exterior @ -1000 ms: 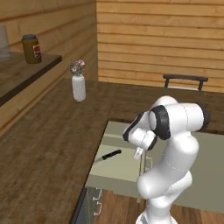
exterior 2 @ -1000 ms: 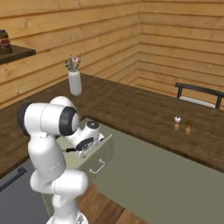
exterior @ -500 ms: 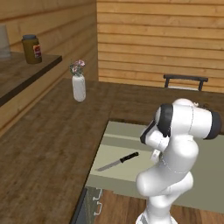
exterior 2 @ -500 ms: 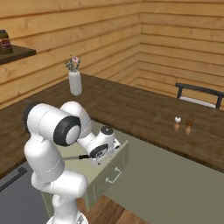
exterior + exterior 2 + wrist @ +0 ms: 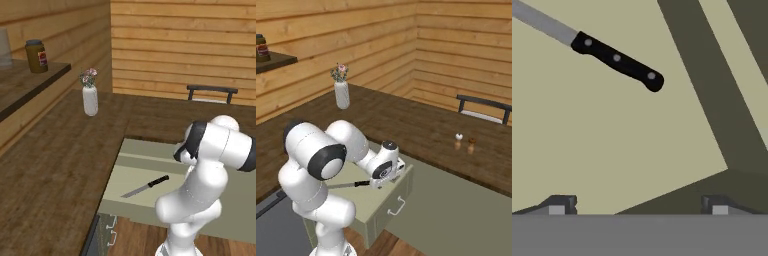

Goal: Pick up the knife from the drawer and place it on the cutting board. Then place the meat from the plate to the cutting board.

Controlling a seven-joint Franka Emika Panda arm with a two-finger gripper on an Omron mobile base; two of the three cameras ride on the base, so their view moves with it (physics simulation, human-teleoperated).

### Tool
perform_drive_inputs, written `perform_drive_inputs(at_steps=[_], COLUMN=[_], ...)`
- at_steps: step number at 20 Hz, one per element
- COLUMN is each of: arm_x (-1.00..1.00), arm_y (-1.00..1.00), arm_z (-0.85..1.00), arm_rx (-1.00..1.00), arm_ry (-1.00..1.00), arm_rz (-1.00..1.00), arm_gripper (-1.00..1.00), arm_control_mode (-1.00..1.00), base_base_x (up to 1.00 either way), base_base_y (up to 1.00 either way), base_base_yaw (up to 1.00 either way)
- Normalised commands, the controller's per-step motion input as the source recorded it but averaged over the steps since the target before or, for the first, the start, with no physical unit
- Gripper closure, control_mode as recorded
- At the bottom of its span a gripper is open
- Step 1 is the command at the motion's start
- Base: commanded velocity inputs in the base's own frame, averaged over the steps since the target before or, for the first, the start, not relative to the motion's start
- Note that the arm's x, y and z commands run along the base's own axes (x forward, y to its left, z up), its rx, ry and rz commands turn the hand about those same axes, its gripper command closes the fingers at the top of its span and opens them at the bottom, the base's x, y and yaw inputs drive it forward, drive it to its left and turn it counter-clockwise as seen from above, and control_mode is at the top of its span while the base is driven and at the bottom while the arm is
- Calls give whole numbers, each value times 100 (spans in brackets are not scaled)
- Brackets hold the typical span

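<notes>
Three rivets stud the knife's (image 5: 614, 59) black handle.

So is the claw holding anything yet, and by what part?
Nothing. The claw is open, and the knife lies loose on the drawer floor, clear of both fingertips.

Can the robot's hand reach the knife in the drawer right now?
Probably yes. The drawer is pulled out, the knife lies bare on its floor, and the gripper hangs just above with its jaws wide apart. Nothing sits between them.
</notes>
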Motion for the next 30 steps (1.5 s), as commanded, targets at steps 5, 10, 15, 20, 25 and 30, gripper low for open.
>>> perform_drive_inputs(at_steps=[5,10,15,20,25,30], arm_x=[3,24,21,4,4,14], arm_y=[12,23,31,29,54,26], arm_z=[55,13,6,0,-5,-6], arm_rx=[-1,0,0,0,0,0], arm_ry=[-2,0,-4,-16,-1,6], arm_rz=[30,53,54,61,55,22], arm_gripper=[-100,-100,-100,-100,-100,-100], arm_control_mode=[-100,-100,-100,-100,-100,-100], base_base_x=[0,0,0,0,0,0], base_base_y=[0,0,0,0,0,0], base_base_yaw=[0,0,0,0,0,0])
